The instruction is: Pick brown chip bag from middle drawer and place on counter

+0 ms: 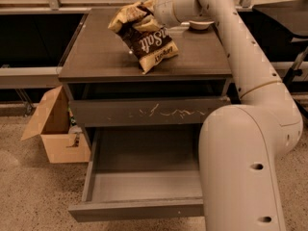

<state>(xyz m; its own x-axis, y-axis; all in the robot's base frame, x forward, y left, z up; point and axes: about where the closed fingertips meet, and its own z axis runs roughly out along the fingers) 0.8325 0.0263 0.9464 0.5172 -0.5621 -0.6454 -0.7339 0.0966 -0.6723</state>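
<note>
The brown chip bag (147,40) hangs tilted over the middle of the counter (94,49), with its lower corner at or just above the surface. My gripper (153,7) is at the bag's crumpled top end and is opening; the fingers are mostly hidden by the bag. The middle drawer (144,177) is pulled out below, with nothing showing on its light grey floor. My arm's large lower link covers its right side.
A white bowl (201,24) sits on the counter's back right, behind my wrist. The drawer front with pale scratches (149,112) is shut above the open drawer. A tan cardboard box (53,129) stands on the floor to the cabinet's left.
</note>
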